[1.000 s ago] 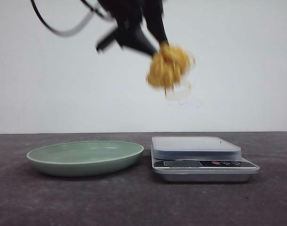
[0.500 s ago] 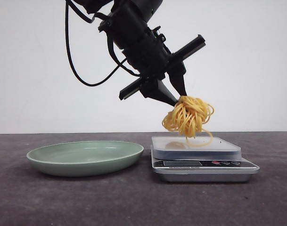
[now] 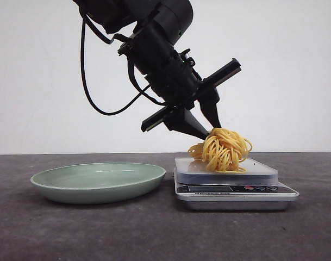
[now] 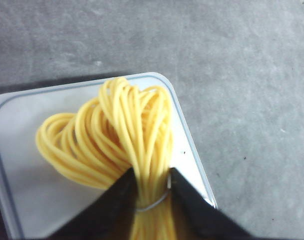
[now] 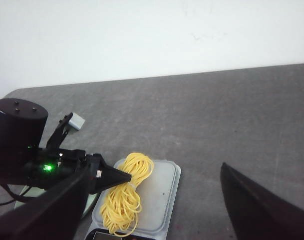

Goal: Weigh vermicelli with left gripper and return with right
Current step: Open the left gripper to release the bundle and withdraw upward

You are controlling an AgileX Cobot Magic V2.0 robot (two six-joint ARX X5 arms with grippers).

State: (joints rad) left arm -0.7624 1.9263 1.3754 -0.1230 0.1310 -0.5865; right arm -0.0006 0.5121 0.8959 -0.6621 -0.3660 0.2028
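A: Where's the vermicelli, the nest of thin yellow looped noodle strands?

B: Sitting on the pale grey platform of the silver kitchen scale, near the middle of it in the front view. Bottom loops touch the platform.

A: And the left gripper?

B: Black arm comes down at a slant from upper left. Its two black pointed fingers are pinched on a bunch of strands at the nest's top-left edge; left wrist view shows the strands squeezed btwn both tips, w/ a thin wire loop round the bunch right there.

A: Right gripper?

B: Only seen in its own wrist view. Two dark fingers spread wide apart, nothing btwn them, well above the dark grey tabletop, looking down at the scale from the front side.

A: Anything else on the table?

B: Shallow pale green round plate just left of the scale, near but not touching. Nothing visible in it from the front. Scale's display strip faces the front cam, reading too small to tell
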